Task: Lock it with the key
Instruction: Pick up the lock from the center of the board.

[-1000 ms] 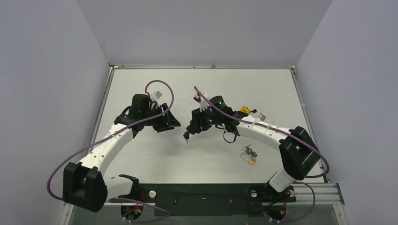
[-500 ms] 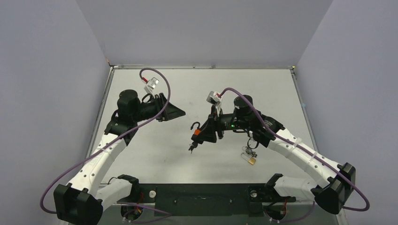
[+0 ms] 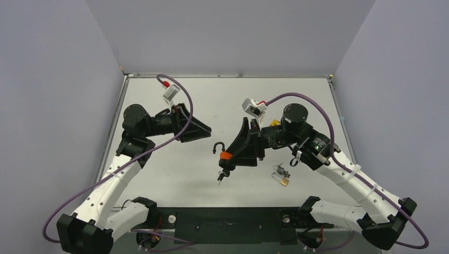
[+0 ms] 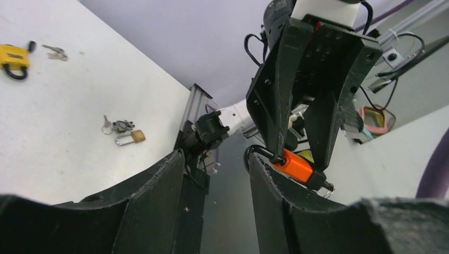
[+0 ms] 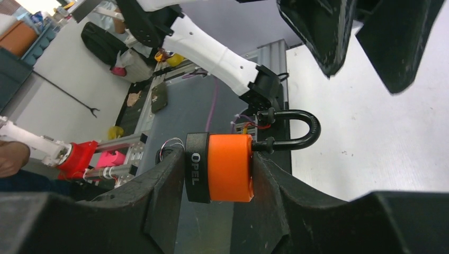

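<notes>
Orange in the body and black at the shackle, the padlock (image 5: 227,166) is clamped in the right tool (image 3: 233,153), which holds it above the desk (image 3: 174,174). Its shackle sticks out past the fingertips toward the left tool (image 3: 204,128). A key (image 3: 220,175) hangs from the padlock's other end, below the right tool. The left tool is partly open and empty, facing the shackle from close by without touching it. Behind the right tool, a small brass lock (image 3: 284,181) with keys and a yellow lock (image 3: 275,123) lie on the desk.
</notes>
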